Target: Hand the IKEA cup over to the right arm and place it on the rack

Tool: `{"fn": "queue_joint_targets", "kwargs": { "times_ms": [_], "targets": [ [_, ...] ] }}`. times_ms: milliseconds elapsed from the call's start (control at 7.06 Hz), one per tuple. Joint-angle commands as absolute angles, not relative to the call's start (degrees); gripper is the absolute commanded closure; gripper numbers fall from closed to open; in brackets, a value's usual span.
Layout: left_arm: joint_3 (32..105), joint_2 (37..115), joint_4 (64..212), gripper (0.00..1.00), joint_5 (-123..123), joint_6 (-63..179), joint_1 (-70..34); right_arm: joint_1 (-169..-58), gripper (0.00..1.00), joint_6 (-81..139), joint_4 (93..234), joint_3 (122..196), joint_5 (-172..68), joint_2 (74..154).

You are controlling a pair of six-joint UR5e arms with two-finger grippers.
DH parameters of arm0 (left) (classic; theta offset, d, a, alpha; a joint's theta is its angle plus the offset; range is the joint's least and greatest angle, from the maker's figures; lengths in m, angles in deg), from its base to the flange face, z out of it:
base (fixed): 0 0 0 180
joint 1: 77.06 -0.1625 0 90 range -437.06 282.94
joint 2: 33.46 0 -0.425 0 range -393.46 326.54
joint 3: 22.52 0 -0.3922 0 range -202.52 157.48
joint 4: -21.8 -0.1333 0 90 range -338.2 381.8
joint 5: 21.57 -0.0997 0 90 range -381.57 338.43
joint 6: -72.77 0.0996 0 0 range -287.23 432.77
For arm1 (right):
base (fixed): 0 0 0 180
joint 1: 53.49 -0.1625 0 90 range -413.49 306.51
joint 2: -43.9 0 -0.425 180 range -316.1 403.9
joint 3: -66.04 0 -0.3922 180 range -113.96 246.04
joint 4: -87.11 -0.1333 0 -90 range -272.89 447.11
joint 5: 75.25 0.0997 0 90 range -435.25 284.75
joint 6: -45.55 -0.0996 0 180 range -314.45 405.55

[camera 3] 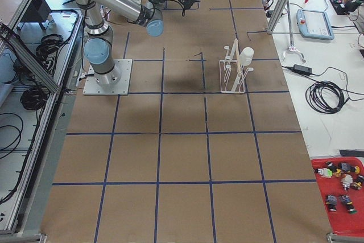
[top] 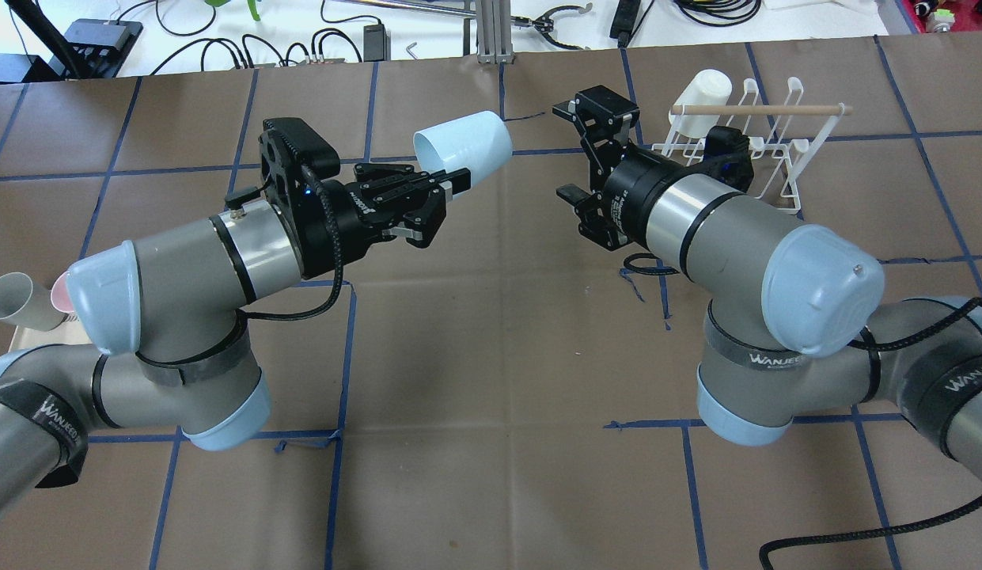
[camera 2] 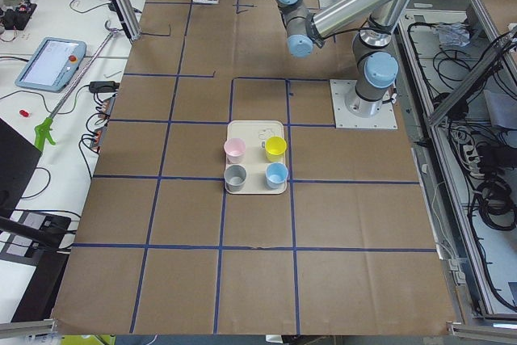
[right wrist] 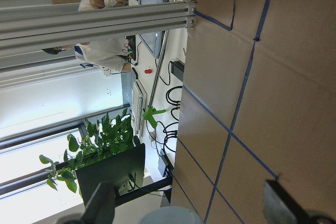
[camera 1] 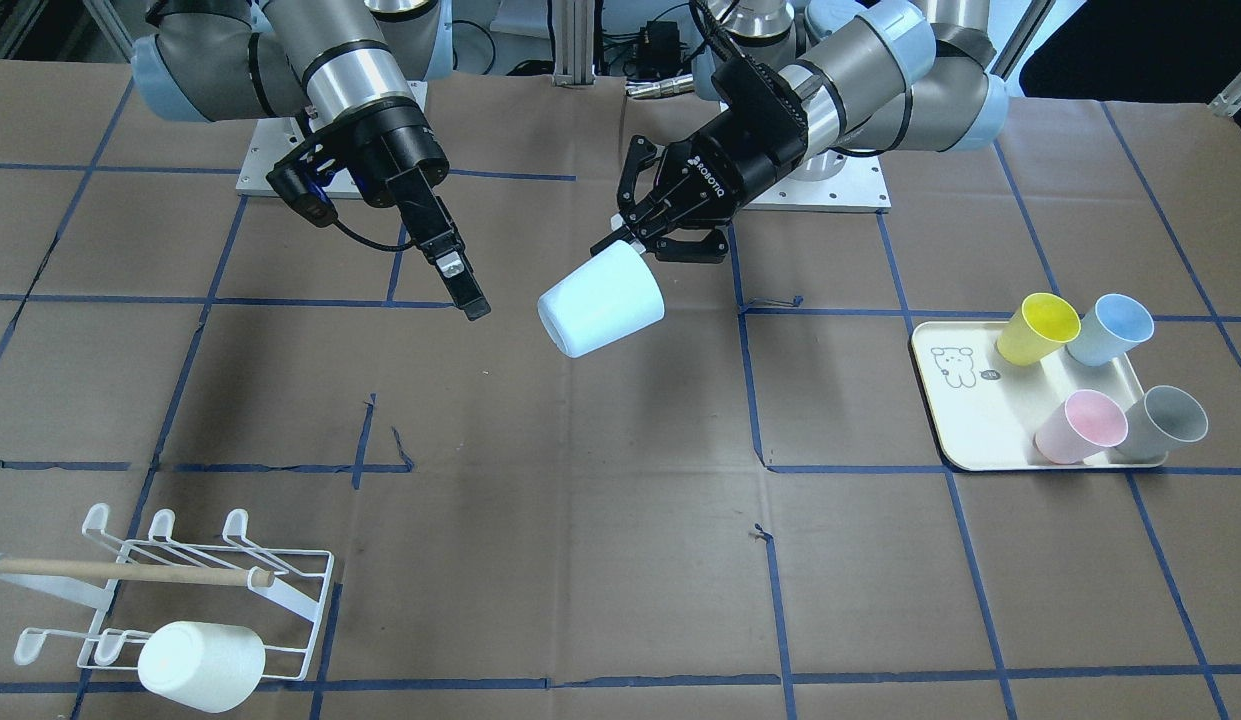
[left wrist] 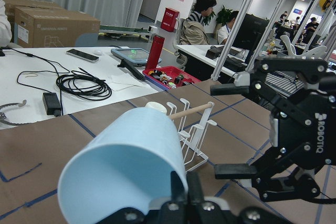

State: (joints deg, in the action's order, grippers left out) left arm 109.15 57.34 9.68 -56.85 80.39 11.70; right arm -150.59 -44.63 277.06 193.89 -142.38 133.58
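Note:
A pale blue cup [camera 1: 600,300] hangs on its side above the table's middle, with my left gripper [camera 1: 635,243] shut on the wall at its rim. It also shows in the overhead view [top: 463,142] and in the left wrist view [left wrist: 121,171]. Its base points toward my right gripper [top: 570,150], which is open and empty a short gap away, also seen in the left wrist view [left wrist: 231,129]. The white wire rack [camera 1: 210,590] with a wooden rod stands on the right arm's side, and a white cup [camera 1: 200,665] sits on one prong.
A cream tray [camera 1: 980,420] with a bear drawing lies on the left arm's side. It holds a yellow cup [camera 1: 1035,328], a blue cup [camera 1: 1110,328], a pink cup [camera 1: 1080,425] and a grey cup [camera 1: 1165,420].

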Motion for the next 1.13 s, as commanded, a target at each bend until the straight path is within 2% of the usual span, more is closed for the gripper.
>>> {"fn": "queue_joint_targets", "kwargs": {
  "times_ms": [0, 992],
  "targets": [
    [110.3, 57.0, 8.7, 0.98, -56.5, 80.2, 11.8, -152.6, 0.0, -46.1, 275.9, 192.3, -142.5, 132.2],
    [110.2, 57.0, 8.8, 0.98, -57.3, 80.1, 13.6, -157.2, 0.01, -46.7, 274.1, 190.8, -143.1, 131.6]
  ]
}}
